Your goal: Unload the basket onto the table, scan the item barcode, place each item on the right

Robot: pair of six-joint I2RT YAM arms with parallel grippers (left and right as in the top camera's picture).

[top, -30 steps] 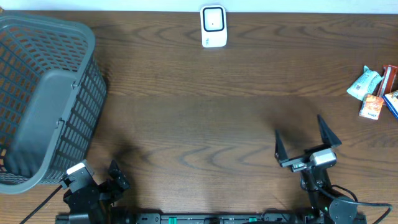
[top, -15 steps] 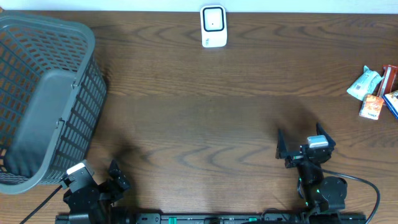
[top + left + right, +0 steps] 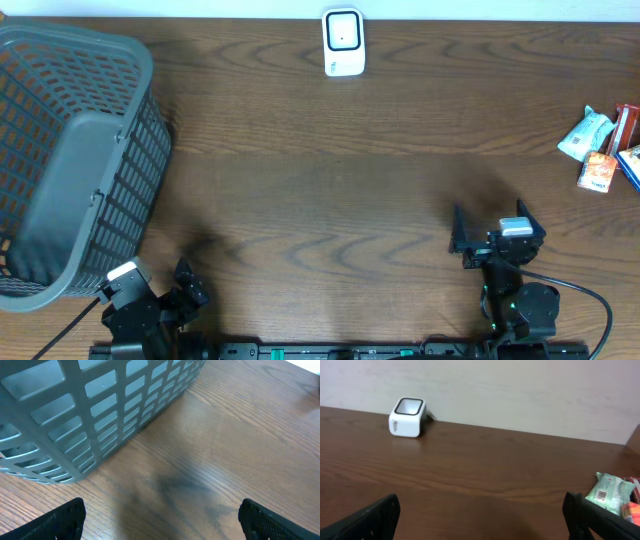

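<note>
Nearest, at the front edge of the bench [image 3: 330,180], the left pincer [image 3: 190,283] sits low beside the near corner of the basket [image 3: 140,170]. In the left wrist view the left pincer [image 3: 162,520] is spread wide, with only bare wood and a dark shadow between its tips. The slotted grey wall of the basket [image 3: 100,410] rises just ahead and to the left, not touching the fingers.

Also at the front, on the right side, the right pincer [image 3: 495,228] points toward the far edge. Its two dark fingers are splayed wide and hold nothing. The right wrist view agrees: the right pincer [image 3: 485,520] shows a tip in each lower corner, with open wood between them.

Farther back, at the right edge of the bench, lie the packets [image 3: 597,160], a small cluster well apart from both pincers. The green packet [image 3: 585,133] lies at the cluster's left, an orange one just beside it, and red and blue ones at the frame's edge. From the right wrist, the green packet [image 3: 605,491] shows a barcode on its face.

Farthest, by the back edge near the middle, stands the white scanner [image 3: 343,42]. In the right wrist view the scanner [image 3: 408,417] stands close to the pale wall [image 3: 520,390].
</note>
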